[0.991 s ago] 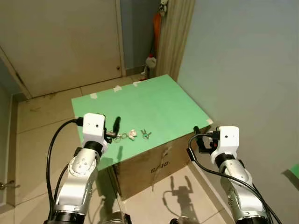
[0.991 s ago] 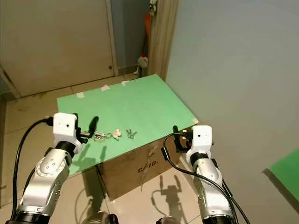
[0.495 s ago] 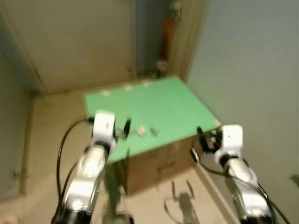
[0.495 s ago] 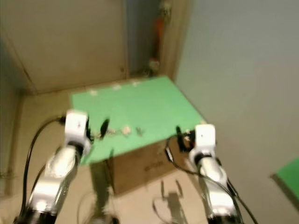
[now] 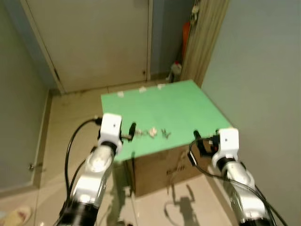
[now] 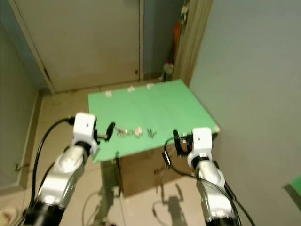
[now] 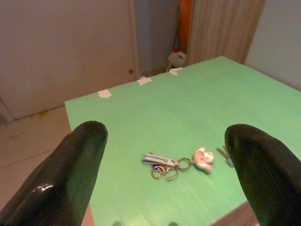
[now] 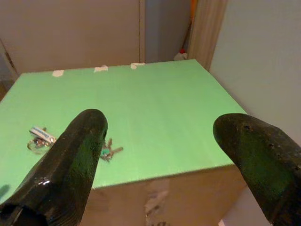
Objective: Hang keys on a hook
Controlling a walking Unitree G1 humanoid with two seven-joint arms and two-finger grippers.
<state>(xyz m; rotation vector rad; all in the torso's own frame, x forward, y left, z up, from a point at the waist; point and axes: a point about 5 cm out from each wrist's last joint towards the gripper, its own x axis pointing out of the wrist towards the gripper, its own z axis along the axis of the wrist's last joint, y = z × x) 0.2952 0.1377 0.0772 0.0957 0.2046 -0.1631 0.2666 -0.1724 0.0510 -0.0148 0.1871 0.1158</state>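
A key bunch (image 5: 151, 133) with a blue-white strap, rings, a small pale charm and teal-headed keys lies near the front edge of the green-topped cardboard box (image 5: 183, 103). My left gripper (image 5: 132, 128) hovers open at the box's front left, just left of the bunch. In the left wrist view the keys (image 7: 176, 163) lie ahead between the two black fingers (image 7: 80, 174). My right gripper (image 5: 197, 137) is open at the box's front right corner, well above the top's level. In the right wrist view the keys (image 8: 109, 151) sit behind its finger (image 8: 80, 155).
A closed door (image 5: 94, 42) and a beige curtain (image 5: 207, 33) stand behind the box, with a white bottle (image 5: 176, 71) and an orange item in the corner. A grey-blue wall (image 5: 263, 70) runs along the right. Tiled floor surrounds the box; a slipper (image 5: 14, 216) lies front left.
The camera has swung and pulled back, so the whole scene sits further right and smaller. The keys lie where they were, and both grippers stay open in much the same pose.
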